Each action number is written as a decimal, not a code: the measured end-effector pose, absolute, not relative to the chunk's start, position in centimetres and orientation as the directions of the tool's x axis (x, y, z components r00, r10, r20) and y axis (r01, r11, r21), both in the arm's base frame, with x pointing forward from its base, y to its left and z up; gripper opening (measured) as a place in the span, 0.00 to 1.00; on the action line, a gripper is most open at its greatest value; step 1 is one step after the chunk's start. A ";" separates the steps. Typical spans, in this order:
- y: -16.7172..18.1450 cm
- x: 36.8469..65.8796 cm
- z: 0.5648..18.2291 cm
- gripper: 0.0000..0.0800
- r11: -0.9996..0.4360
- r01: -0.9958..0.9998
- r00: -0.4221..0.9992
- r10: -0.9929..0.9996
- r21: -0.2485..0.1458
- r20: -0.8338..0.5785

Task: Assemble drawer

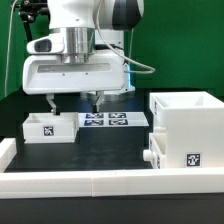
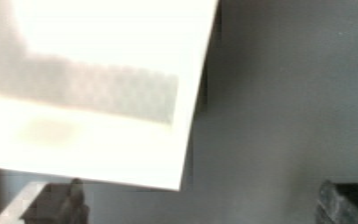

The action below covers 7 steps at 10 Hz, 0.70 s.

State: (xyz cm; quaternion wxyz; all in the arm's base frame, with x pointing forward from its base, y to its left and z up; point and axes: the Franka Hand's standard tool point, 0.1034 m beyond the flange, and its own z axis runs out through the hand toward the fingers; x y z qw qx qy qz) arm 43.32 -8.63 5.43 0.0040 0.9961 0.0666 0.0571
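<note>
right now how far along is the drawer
Done: nothing clearly; the small drawer box and the larger housing sit apart. In hand: nothing, the gripper hangs open near the small drawer box. Left: probably grasping that box and sliding it into the housing.

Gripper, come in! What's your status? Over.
Gripper open, empty, hovering. Small drawer box beside marker board, big case apart. Nothing blocking.

Black worktop (image 1: 105,150) carrying everything: marker board (image 1: 105,121) lying flat mid-back, small open white box (image 1: 48,128) sitting just beside it on exterior view's left, bigger white box (image 1: 187,125) sitting on exterior view's right. White rail (image 1: 100,182) running along front edge.
</note>
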 end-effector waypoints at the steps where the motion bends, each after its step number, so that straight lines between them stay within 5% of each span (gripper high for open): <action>1: -8.5 43.3 5.4 0.81 -0.999 0.055 0.992 0.055 0.003 0.115; 4: -8.5 42.9 5.2 0.81 -0.983 -0.178 0.979 -0.180 -0.036 0.094; 7: -9.9 40.2 2.9 0.81 -0.996 -0.091 0.994 -0.091 -0.013 0.063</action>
